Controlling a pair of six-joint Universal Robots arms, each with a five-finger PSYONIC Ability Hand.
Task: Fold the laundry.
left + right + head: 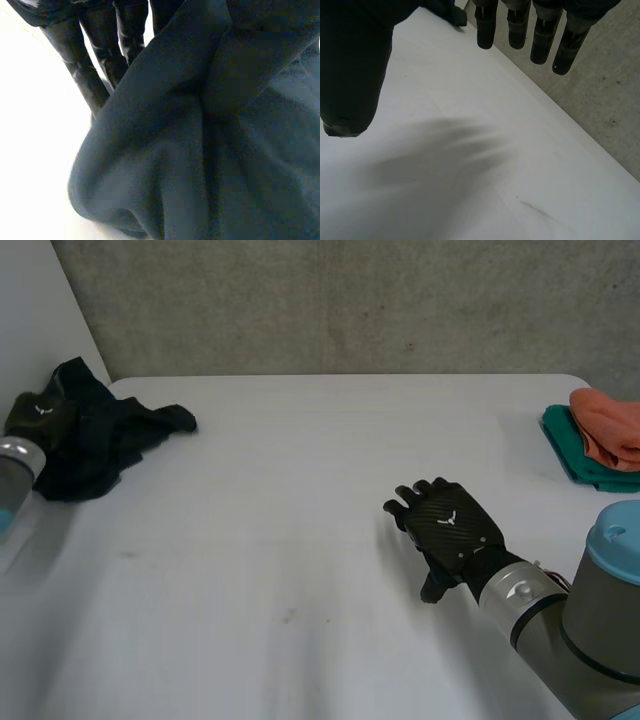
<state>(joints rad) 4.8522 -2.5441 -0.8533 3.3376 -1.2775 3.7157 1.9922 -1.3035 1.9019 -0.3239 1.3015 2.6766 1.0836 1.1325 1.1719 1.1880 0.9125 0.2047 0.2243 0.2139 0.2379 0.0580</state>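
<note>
While the black right hand (447,525) hovers over the white bench (300,540), fingers (542,40) straight and empty, the crumpled dark navy garment (100,445) lies at the bench's far left corner against the left hand (40,410), whose grip cannot be told.

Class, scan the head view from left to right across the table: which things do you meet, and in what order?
Crumpled dark garment → right hand, fingers relaxed → folded stack, orange cloth on teal.
</note>
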